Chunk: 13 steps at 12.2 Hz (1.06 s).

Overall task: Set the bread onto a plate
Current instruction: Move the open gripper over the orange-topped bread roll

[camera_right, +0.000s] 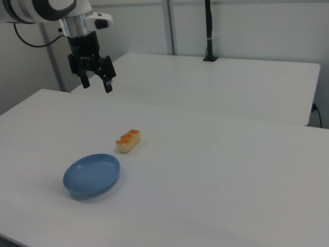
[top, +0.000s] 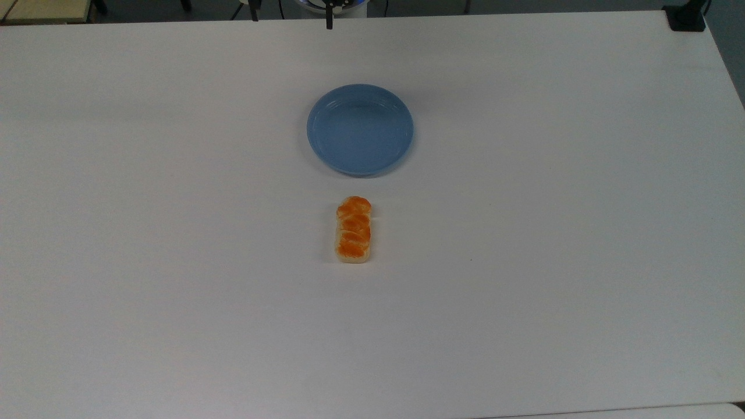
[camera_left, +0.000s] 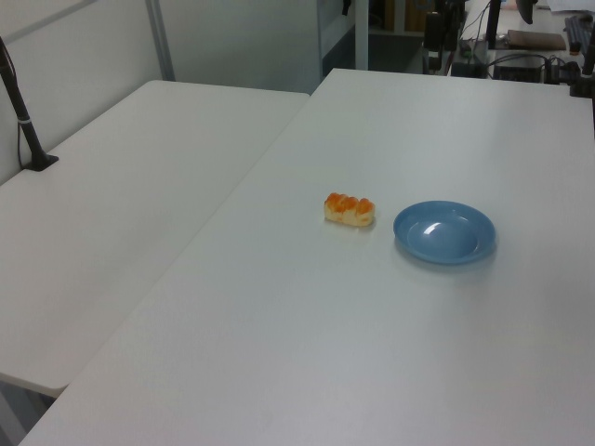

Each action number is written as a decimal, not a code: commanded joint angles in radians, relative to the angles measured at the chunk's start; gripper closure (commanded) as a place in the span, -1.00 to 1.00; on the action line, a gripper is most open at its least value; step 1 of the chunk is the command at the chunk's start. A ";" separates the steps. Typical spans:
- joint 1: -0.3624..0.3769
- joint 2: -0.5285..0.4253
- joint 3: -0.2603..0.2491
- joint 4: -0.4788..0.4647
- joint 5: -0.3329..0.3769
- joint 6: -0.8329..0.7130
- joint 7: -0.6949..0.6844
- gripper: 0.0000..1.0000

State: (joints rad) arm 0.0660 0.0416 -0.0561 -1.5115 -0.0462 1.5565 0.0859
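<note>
Right now the bread (top: pixel 353 230) lies flat on the white table (top: pixel 553 233), orange braided top up, its long axis pointing toward the plate (top: pixel 360 129). A narrow strip of bare tabletop separates the two; they do not touch. In the top view the loaf sits just below the plate; in the left view it is at the left view's left of the plate (camera_left: pixel 444 232), and in the right view it lies up and to the right view's right of the plate (camera_right: pixel 92 175). The blue dish holds nothing.

The gripper (camera_right: pixel 95 84) hangs in the air near the table's far edge in the right view, well apart from both bread (camera_right: pixel 128 141) and plate, pointing downward. Its two dark fingers (camera_right: pixel 108 86) are spread with a clear gap between them, and nothing is held. A second white table (camera_right: pixel 231 82) stands alongside, with a black pole (camera_right: pixel 208 31) rising from it.
</note>
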 commanded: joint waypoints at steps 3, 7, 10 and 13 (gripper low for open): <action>0.005 0.023 -0.001 -0.018 0.023 0.099 -0.014 -1.00; 0.006 0.092 0.001 -0.016 0.025 0.160 -0.009 -1.00; 0.008 0.165 0.009 -0.016 0.061 0.244 -0.005 -1.00; 0.011 0.236 0.012 -0.016 0.062 0.329 0.050 -1.00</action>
State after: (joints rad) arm 0.0700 0.2419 -0.0456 -1.5232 -0.0017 1.8324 0.0965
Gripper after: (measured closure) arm 0.000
